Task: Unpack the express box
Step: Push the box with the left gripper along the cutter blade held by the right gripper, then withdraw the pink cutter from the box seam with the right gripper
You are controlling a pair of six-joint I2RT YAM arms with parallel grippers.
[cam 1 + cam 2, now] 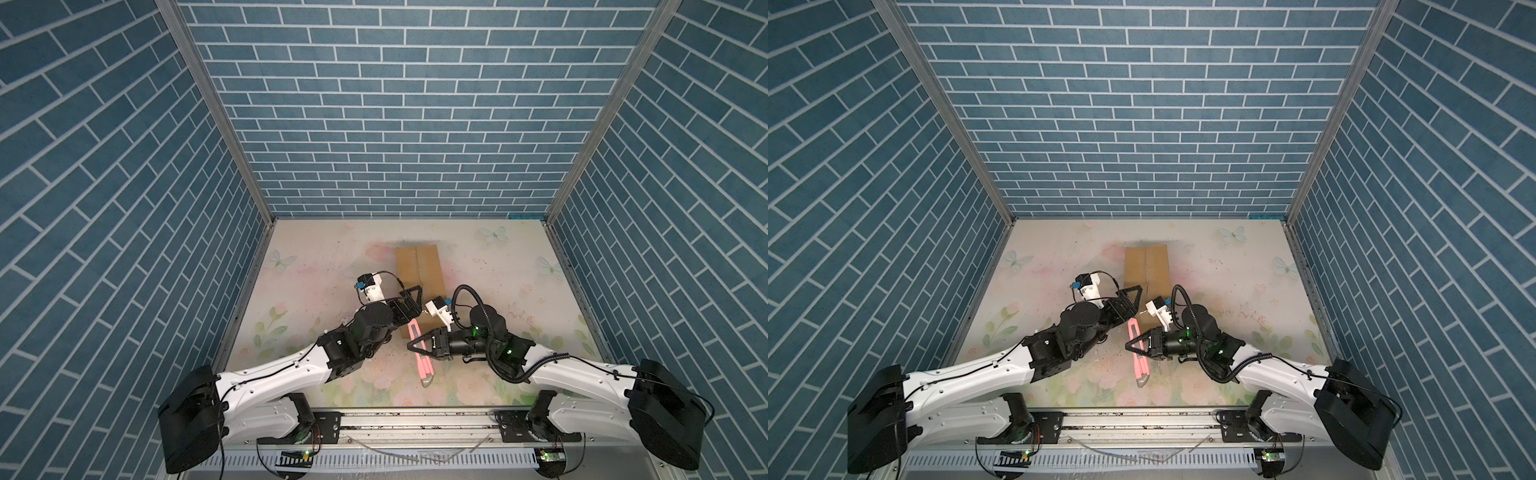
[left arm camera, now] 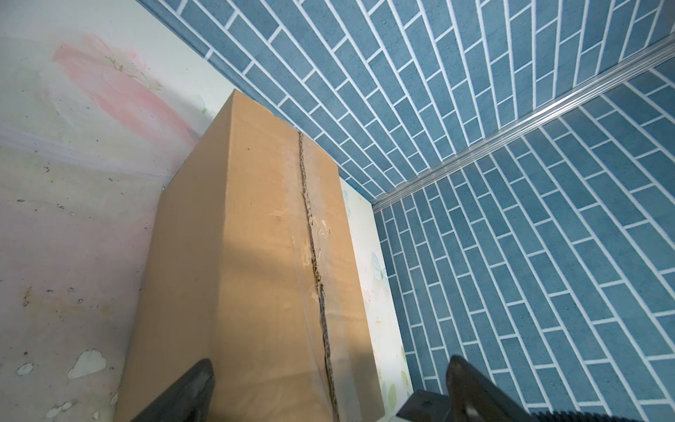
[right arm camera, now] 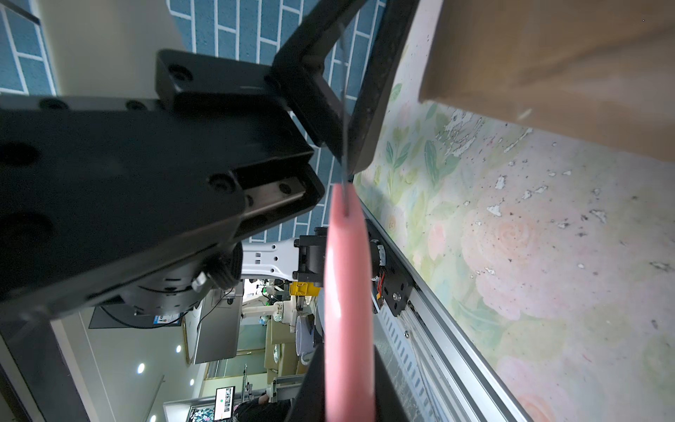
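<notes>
The left tool (image 2: pixel 330 383) is spread wide by the brown box (image 1: pixel 419 266). The right tool (image 1: pixel 415 345) squeezes the pink knife (image 1: pixel 426 370).

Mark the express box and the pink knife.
express box (image 1: pixel 407 266): in a top view, on a top flap beside the seam.
pink knife (image 1: pixel 424 365): in a top view, on the pink body.

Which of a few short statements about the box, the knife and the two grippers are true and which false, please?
1. The express box stands wide open. False: its top is closed, the flaps meeting along the seam.
2. The right gripper is shut on the pink knife. True.
3. The left gripper is shut. False: it is open, fingers spread near the box's end.
4. The box rests on the floral table. True.
</notes>
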